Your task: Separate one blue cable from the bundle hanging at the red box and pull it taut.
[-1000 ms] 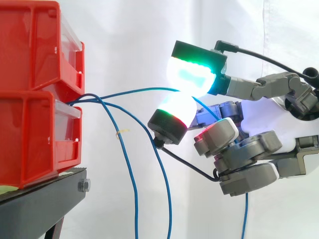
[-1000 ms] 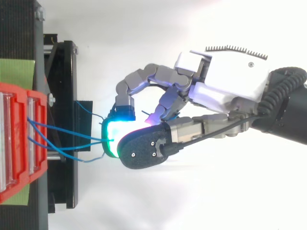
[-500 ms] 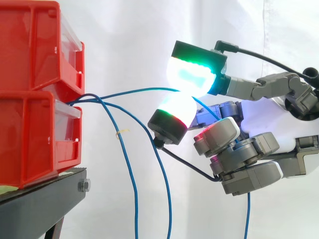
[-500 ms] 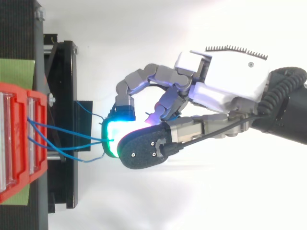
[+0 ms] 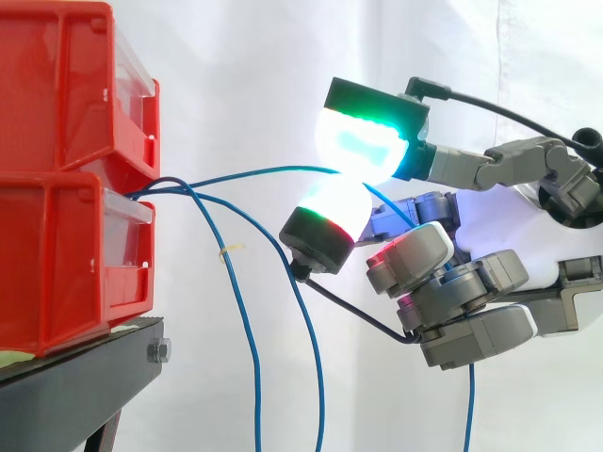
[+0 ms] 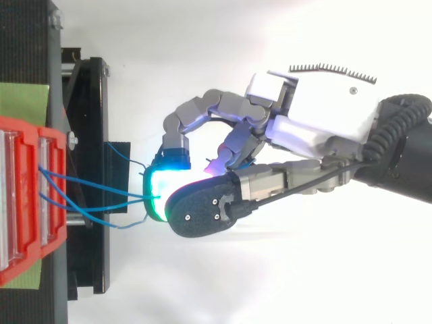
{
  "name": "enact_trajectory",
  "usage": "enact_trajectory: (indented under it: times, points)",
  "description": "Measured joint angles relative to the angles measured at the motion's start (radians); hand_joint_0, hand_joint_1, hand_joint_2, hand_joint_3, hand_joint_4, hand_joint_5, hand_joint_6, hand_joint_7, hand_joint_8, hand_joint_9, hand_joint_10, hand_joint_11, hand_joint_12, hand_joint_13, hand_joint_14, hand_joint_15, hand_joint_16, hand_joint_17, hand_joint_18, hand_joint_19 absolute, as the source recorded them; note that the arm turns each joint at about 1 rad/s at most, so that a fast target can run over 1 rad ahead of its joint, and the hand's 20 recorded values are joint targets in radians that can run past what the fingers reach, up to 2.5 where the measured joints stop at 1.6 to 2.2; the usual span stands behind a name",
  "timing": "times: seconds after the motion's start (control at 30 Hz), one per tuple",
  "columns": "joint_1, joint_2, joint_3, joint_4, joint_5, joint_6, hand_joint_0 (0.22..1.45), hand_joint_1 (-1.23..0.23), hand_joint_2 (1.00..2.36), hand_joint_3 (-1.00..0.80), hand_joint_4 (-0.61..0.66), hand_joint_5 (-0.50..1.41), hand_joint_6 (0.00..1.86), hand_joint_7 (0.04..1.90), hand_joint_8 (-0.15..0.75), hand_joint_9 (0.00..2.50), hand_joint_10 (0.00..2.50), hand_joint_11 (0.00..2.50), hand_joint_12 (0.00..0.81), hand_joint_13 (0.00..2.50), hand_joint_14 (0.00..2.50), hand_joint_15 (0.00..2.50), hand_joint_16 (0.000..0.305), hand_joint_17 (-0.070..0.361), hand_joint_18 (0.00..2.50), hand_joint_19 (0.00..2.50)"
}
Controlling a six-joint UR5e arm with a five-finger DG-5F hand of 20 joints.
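Note:
Several thin blue cables come out between the two stacked red boxes (image 5: pixel 66 179) at the left of the side view. One blue cable (image 5: pixel 245 173) runs almost level from the boxes to my hand (image 5: pixel 490 282), whose glowing fingertips (image 5: pixel 363 146) pinch it; past the pinch it drops below the hand. Two other blue cables (image 5: pixel 250 330) hang down loose in front of the stand. In the top view the hand (image 6: pixel 317 115) reaches in from the right, its green-glowing pad close to the stand, with the blue cables (image 6: pixel 94 189) fanning from the red box (image 6: pixel 30 202) toward it.
The red boxes rest on a black stand (image 5: pixel 75 386), with a green strip (image 6: pixel 23 101) lying beside them in the top view. A white curtain hangs behind everything. Open space lies below and to the right of the hand.
The lower curled fingers have shifted slightly and the cable end below the hand has moved a little to the right. The pinch and the cables at the boxes stay as they were.

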Motion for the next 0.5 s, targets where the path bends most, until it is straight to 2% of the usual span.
enact_trajectory:
  times: [0.5]
  points:
    - [0.0, 0.0, 0.0, 0.0, 0.0, 0.0, 0.81, -0.65, 1.0, -0.48, -0.08, -0.21, 1.0, 1.13, 0.398, 1.3, 0.0, 1.37, 0.358, 0.85, 2.5, 1.31, 0.033, 0.075, 1.27, 1.99]
